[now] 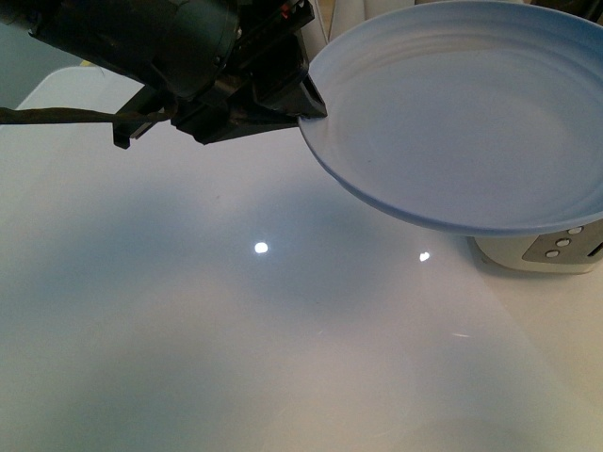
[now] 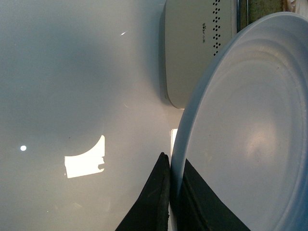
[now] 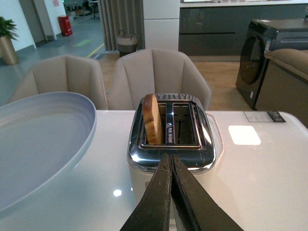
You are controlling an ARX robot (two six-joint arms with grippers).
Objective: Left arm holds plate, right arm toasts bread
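front view: the left claw (image 1: 311, 109) is clamped on the rim of the plate (image 1: 462, 122) and holds it raised, slightly tilted, above the white worktop (image 1: 236, 358). right wrist view: the right claw (image 3: 169, 162) is closed, tips together, holding nothing, near the toaster (image 3: 143, 156). the bread (image 3: 152, 120) stands upright in the slot nearer the plate, its top protruding.

pale blue plate (image 1: 452, 122) hangs tilted, its rim pinched in the left gripper (image 1: 313, 105). tan-crusted bread (image 3: 152, 119) stands upright in a toaster (image 3: 192, 159) slot, just beyond the right gripper (image 3: 171, 163), whose tips are pressed together.
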